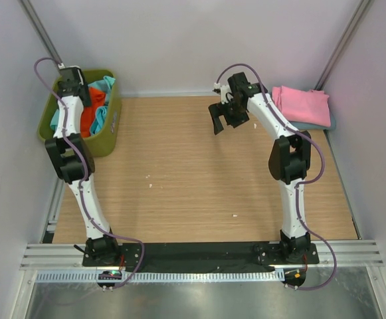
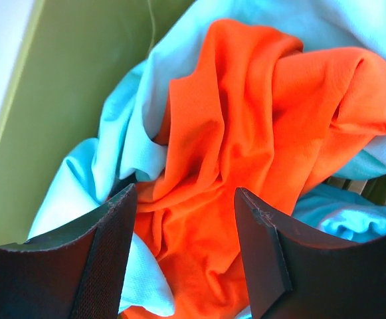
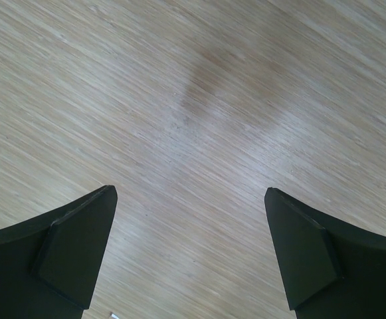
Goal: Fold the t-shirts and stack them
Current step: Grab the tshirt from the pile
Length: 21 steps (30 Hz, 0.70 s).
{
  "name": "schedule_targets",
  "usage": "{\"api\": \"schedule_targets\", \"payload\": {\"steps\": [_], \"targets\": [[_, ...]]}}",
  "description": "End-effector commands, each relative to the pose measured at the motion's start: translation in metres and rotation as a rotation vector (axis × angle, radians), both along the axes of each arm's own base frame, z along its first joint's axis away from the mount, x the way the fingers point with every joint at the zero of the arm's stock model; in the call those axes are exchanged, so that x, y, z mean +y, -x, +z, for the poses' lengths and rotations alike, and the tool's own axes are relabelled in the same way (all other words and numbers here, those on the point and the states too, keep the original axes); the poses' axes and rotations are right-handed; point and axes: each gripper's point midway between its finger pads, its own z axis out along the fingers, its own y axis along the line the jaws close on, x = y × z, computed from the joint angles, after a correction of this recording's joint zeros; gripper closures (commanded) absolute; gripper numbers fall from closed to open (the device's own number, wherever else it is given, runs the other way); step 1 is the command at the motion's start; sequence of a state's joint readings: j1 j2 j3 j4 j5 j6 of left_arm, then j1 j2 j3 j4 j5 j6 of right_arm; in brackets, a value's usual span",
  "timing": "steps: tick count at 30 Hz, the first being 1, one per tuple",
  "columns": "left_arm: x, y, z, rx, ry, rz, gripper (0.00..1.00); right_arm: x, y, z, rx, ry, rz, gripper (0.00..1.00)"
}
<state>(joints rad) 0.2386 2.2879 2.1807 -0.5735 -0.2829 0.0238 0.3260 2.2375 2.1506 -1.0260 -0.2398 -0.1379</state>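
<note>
Pink t-shirt atop grey-blue t-shirt

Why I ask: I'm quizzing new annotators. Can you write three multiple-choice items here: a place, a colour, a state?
1. Where is the pink t-shirt? A near left corner; B far right corner of the table; C near edge.
2. What colour t-shirt lies under the left pincer? A orange; B pink; C grey.
3. The right pincer is: A shut on cloth; B open, empty; C shut, empty.
Answers: 1 B, top view shows it folded there. 2 A, orange t-shirt fills the left wrist view. 3 B, fingers apart over wood.
</note>
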Motion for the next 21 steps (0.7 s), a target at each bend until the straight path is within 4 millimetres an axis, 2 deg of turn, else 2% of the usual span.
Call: {"api": "schedule_targets", "payload": {"steps": [1,5,7,9,17,20,21], "targets": [[-0.007,-0.004,0.01,-0.037,0.009,-0.003,0.39,0.004,-0.005,0.024,-0.062,-0.027,0.021,0.0],[-0.006,-0.005,-0.003,-0.015,0.006,0.005,0.4,0.003,-0.006,0.025,-0.068,-0.024,0.019,0.0],[-0.006,-0.008,-0.012,-0.002,0.008,0.003,0.44,0.002,-0.006,0.024,-0.066,-0.021,0.017,0.0],[-0.008,-0.01,-0.014,0.001,0.012,-0.006,0.48,0.003,-0.006,0.024,-0.067,-0.02,0.018,0.0],[-0.007,-0.01,-0.026,0.019,0.014,-0.001,0.51,-0.001,-0.005,0.021,-0.069,-0.002,0.014,0.0],[-0.007,-0.01,-0.03,0.025,0.021,-0.006,0.6,0.001,-0.007,0.019,-0.066,-0.003,0.013,0.0],[-0.008,-0.011,-0.03,0.025,0.023,-0.008,0.66,0.0,-0.008,0.019,-0.068,-0.004,0.01,0.0]]}}
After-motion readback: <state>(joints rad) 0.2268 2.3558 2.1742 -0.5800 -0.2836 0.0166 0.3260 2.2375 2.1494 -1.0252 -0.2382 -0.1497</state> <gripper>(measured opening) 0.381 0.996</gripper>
